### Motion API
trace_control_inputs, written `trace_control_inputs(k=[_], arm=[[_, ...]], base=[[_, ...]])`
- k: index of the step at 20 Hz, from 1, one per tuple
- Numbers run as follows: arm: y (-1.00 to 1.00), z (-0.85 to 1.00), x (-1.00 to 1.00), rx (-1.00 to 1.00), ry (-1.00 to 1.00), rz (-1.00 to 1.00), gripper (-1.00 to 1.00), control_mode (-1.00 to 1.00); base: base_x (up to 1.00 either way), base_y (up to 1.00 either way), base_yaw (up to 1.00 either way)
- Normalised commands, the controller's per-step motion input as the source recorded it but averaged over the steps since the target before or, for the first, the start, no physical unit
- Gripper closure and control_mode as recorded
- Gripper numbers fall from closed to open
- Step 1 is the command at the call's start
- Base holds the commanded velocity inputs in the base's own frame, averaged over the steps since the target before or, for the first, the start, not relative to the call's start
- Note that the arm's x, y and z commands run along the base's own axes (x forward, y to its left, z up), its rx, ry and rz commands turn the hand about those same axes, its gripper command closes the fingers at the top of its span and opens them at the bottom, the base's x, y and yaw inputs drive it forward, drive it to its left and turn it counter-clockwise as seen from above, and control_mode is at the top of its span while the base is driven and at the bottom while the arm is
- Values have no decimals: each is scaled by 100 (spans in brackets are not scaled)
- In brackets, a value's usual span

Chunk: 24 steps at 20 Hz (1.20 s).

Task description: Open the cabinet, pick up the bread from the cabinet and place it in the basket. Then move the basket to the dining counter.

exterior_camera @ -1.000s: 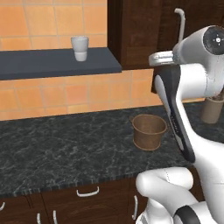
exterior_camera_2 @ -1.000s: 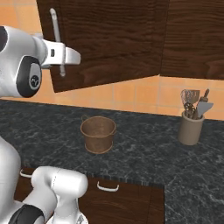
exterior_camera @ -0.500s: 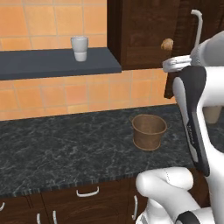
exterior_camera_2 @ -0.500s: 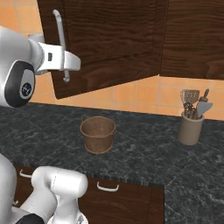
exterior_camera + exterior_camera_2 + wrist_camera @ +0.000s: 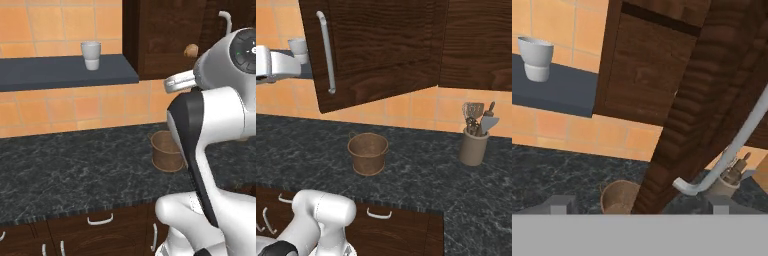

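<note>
1. The cabinet [image 5: 381,45] has its door swung partly outward; in the right base view the door hides the inside, while in the left base view a small tan rounded shape, the bread [image 5: 190,50], shows in the opening, clear of the arm.
2. The basket [image 5: 368,153] stands upright on the black speckled worktop [image 5: 421,170] below the door; in the left base view the arm covers its right side.
3. The arm reaches up high, its forearm slanting steeply upward, ending left of the door's left edge; the gripper [image 5: 639,204] sits off to the left of the silver bar handle [image 5: 732,150], its two fingertips set wide apart and holding nothing.
4. A white cup [image 5: 91,55] stands on a dark shelf [image 5: 60,72]; a utensil holder [image 5: 474,146] stands well right of the basket.
</note>
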Motion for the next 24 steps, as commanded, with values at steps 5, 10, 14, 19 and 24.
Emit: trace_control_inputs(k=[5,10,14,19,24], arm=[[12,-35,57,-2,0,0,-100,-100],[52,-22,39,-21,-1,-2,-100,-100],[25,-35,95,-25,0,0,-100,-100],[3,-10,100,-15,0,-5,-100,-100],[-45,-5,73,0,8,-7,-100,-100]], base=[[0,0,0],[0,0,0],[0,0,0],[0,0,0],[0,0,0]])
